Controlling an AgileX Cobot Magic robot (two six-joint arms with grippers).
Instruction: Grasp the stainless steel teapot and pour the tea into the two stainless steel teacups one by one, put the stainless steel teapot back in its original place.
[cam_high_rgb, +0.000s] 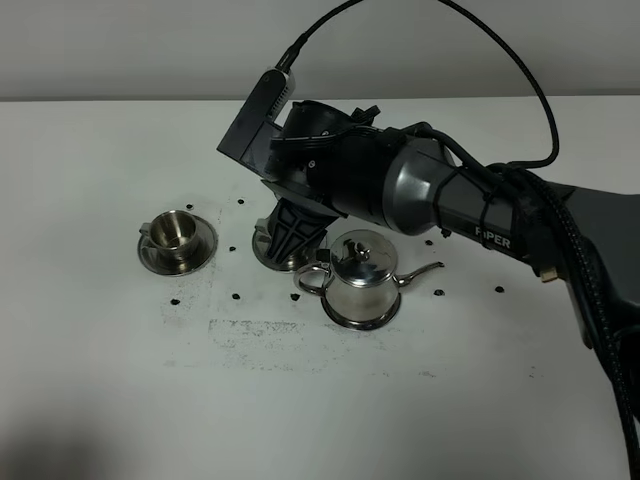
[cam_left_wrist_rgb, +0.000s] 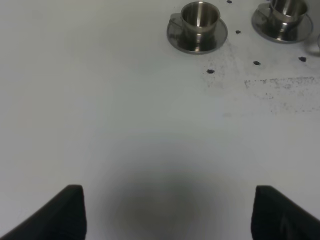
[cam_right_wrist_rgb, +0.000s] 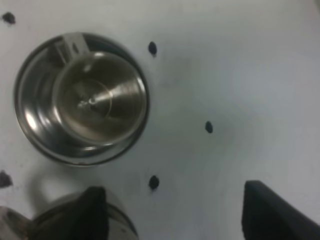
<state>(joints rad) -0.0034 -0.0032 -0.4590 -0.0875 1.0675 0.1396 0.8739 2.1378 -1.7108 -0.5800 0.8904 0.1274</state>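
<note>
Your right gripper (cam_right_wrist_rgb: 172, 202) hangs released beside the teapot (cam_high_rgb: 360, 285), centre frame; left gripper (cam_left_wrist_rgb: 167, 215) released too; teacups (cam_high_rgb: 177, 232) look dry; grasp and pours seem undone.

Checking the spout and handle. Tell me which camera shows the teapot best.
The exterior high view: the stainless steel teapot stands there whole and upright, with lid, spout and loop handle. The right wrist view catches only a blurred sliver at the frame edge. The left wrist view shows nothing I can identify as it.
</note>
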